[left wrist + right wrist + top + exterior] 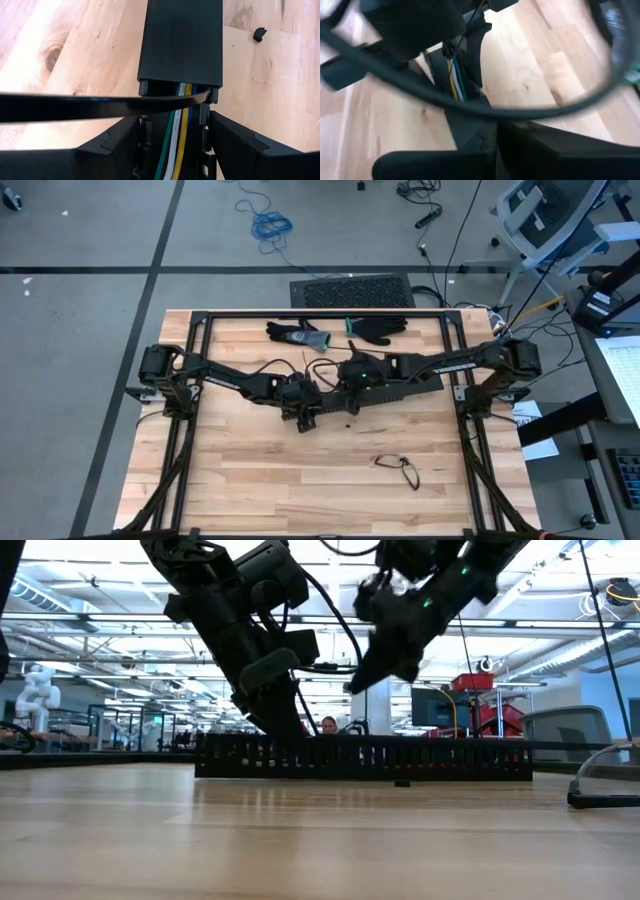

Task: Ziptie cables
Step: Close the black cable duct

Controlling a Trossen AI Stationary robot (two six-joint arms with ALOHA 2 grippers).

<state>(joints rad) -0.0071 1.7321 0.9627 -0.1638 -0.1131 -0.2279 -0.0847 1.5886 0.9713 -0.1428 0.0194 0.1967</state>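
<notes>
The cables [176, 135], green, white, yellow and blue wires, lie inside the long black slotted duct [365, 756] and run under its cover [180, 40]. A black zip tie [100, 106] crosses over the wires and reaches the duct's side wall [206, 96]. My left gripper [172, 122] stands astride the duct at mid-table [305, 416]. My right gripper [495, 129], shut, sits close beside it [346, 400], where the zip tie's strap [485, 107] curves past its tips. My left gripper pinches the duct's open section between its two fingers [120, 145], one on each slotted side wall [145, 134], coming from above along the duct. The duct lies flat on the table. My right gripper's fingers [550, 145] are shut at the zip tie's strap [470, 104]. They hide the place of contact.
Two dark gloves [298, 333] [380, 328] lie near the table's far edge. A pair of thin dark-framed eyeglasses lies toward the near right. A small black piece [259, 34] sits on the wood beside the duct. The arm frames run along both table sides.
</notes>
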